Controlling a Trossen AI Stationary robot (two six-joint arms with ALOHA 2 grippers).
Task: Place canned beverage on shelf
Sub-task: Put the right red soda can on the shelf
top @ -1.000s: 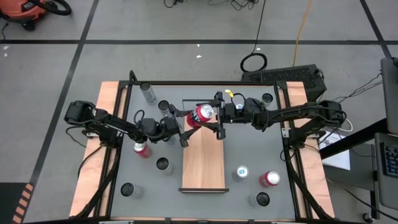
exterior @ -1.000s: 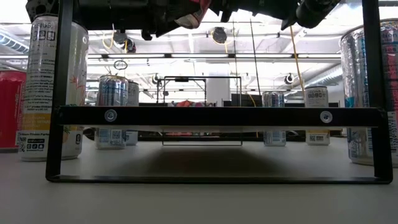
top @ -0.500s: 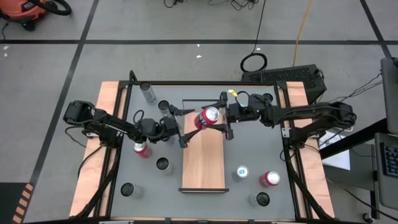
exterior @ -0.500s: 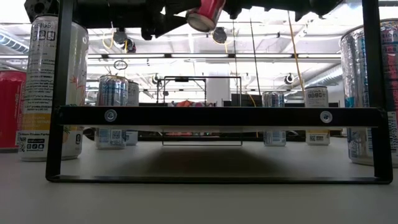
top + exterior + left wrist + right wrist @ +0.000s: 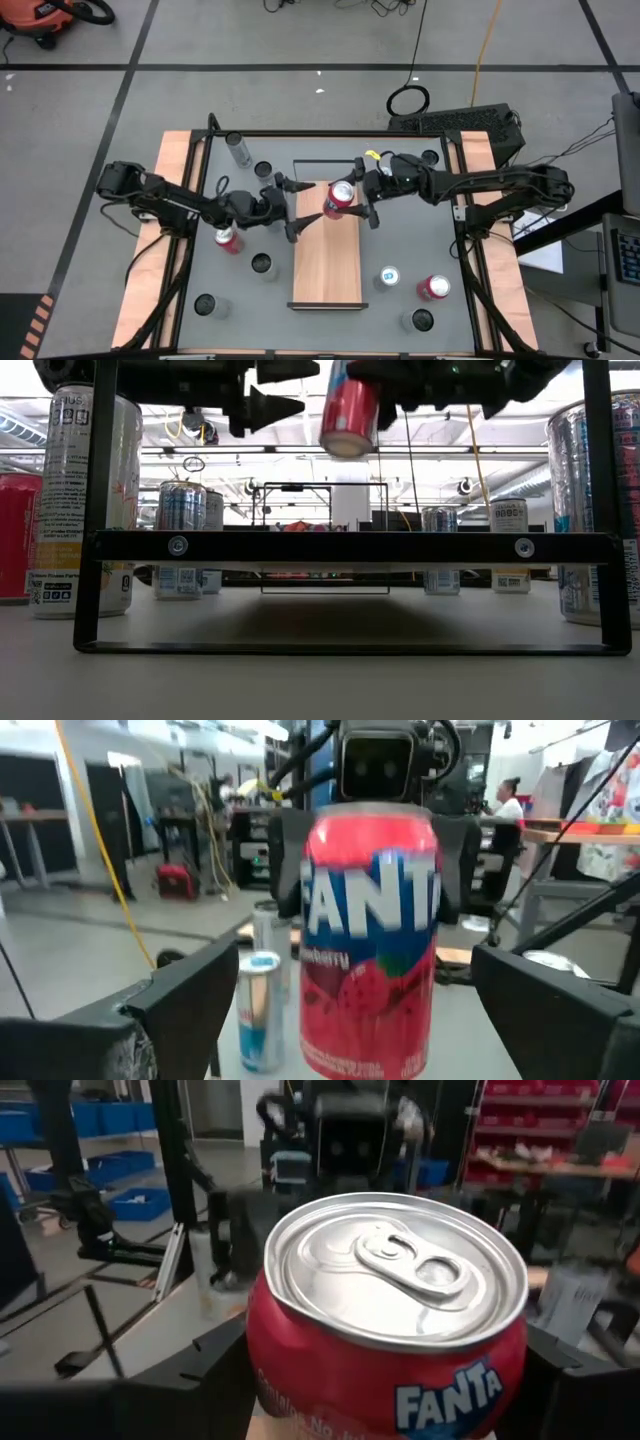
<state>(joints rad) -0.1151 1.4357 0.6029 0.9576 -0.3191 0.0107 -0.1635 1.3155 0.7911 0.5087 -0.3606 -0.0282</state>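
Holding a red can (image 5: 339,197) in the air over the far part of the shelf (image 5: 327,262), the right gripper (image 5: 362,200) is reaching in from the right side of the table (image 5: 420,250). Its fingers are clamping the can's sides, one on each flank, as the right wrist view is showing with the silver lid (image 5: 392,1279) and pull tab facing the camera. In the low view the can (image 5: 348,412) is hanging upright, clear above the shelf's black front frame (image 5: 350,547) and not touching the board.

The left gripper (image 5: 289,207) is sitting just beside the can on its left, above the shelf's left edge, with its fingers (image 5: 291,184) spread wide and gripping nothing. The left wrist view is looking between those parted fingers (image 5: 185,1000) at the can's label (image 5: 370,900), with the can standing apart from both fingers.

The shelf is lying lengthwise down the middle of the table, its wire rail (image 5: 318,163) at the far short end. The board's surface is bare wood under the can.

Other cans are standing around on the grey tabletop: a red one (image 5: 228,239) near the left arm, a tall grey one (image 5: 238,150) at the far left, a blue-topped one (image 5: 389,277) and another red one (image 5: 433,288) to the right of the shelf, and several dark-topped ones (image 5: 261,264) nearer the edges.
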